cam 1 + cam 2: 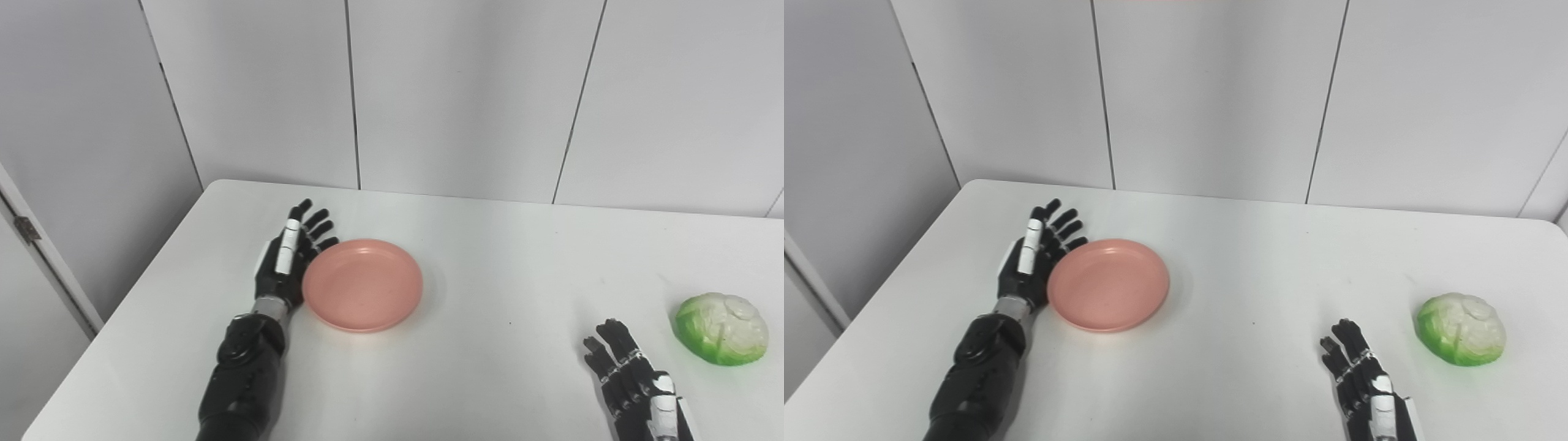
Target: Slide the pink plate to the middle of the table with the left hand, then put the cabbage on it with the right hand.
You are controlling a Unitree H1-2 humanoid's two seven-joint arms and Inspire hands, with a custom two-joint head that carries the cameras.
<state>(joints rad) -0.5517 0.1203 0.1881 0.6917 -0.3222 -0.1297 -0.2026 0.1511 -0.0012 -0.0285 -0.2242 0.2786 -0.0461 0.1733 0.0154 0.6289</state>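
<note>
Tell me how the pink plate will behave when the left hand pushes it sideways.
The pink plate looks rigid, shallow and flat-bottomed, so it should probably slide rather than tip. The white table looks smooth, so little drag is likely. The left hand sits against its left rim, so an off-centre push may rotate it.

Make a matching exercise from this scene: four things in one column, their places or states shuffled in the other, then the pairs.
1. pink plate
2. cabbage
3. left hand
4. right hand

a. open, at the near edge, left of the cabbage
b. empty, left of the table's middle
c. open, against the plate's left rim
d. on the table, far right

Pairs: 1-b, 2-d, 3-c, 4-a
</note>
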